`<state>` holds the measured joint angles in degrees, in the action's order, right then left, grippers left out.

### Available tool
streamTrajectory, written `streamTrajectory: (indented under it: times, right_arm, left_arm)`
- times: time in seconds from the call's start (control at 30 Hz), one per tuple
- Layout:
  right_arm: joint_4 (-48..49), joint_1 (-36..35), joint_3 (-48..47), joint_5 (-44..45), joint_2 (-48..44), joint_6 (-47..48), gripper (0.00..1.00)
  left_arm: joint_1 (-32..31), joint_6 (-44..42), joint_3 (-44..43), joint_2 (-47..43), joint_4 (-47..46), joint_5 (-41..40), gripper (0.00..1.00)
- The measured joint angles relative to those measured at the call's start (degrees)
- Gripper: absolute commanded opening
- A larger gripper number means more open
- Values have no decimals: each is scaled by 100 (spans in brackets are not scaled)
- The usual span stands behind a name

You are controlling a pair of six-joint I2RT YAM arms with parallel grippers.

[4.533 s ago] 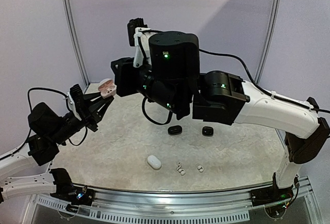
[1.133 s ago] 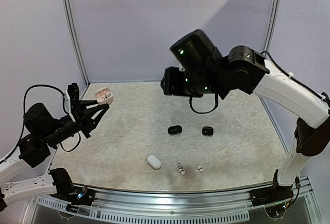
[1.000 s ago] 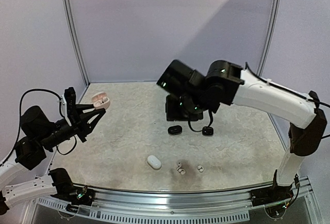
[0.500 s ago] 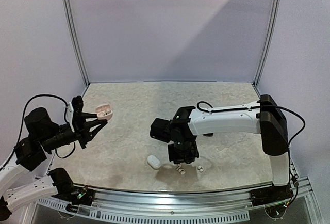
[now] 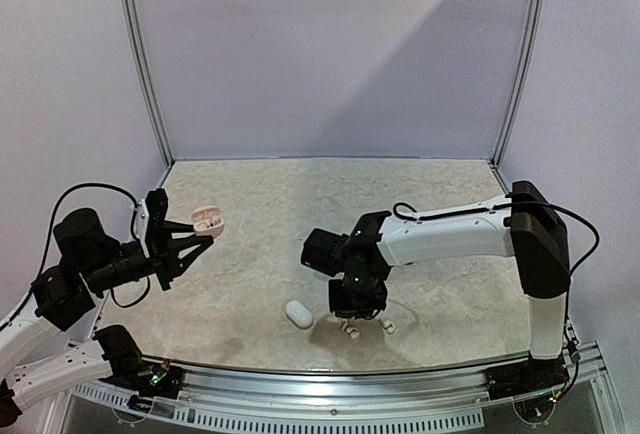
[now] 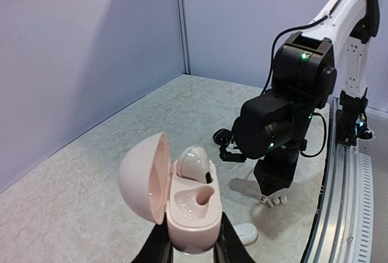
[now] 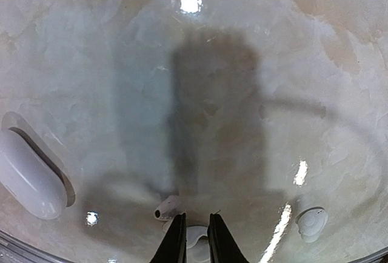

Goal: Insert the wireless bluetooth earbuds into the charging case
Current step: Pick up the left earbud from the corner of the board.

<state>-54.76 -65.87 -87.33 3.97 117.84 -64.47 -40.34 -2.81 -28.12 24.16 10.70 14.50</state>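
The pink charging case [image 6: 188,211] is open, its lid tipped up on the left in the left wrist view. One white earbud [image 6: 194,163] sits in the far socket; the near socket is empty. The left gripper [image 6: 193,248] is clamped on the base of this case from both sides and holds it upright in the air above the left side of the table [image 5: 250,204]. The left arm is raised, with its wrist pointing toward the middle of the table.

The other white earbuds lie loose on the table near its front edge. One of them [image 7: 196,236] lies between the fingers of the right gripper [image 7: 197,242], a second [image 7: 167,208] just beside it, and a third [image 7: 312,222] a little to the side. A closed white case [image 5: 298,314] lies near them, and a black case [image 6: 223,136] lies farther back.

The right arm reaches low across the table from the right, its wrist bent straight down over the earbuds. Its fingers stand narrowly apart on either side of that earbud; whether they already pinch it cannot be told.
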Motion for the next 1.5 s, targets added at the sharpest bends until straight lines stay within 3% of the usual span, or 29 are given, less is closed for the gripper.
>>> streamTrajectory:
  times: [1.5]
  right_arm:
    - [470, 4, 229, -160, -197, 197, 9]
  left_arm:
    - [2, 94, 92, 68, -157, 13, 0]
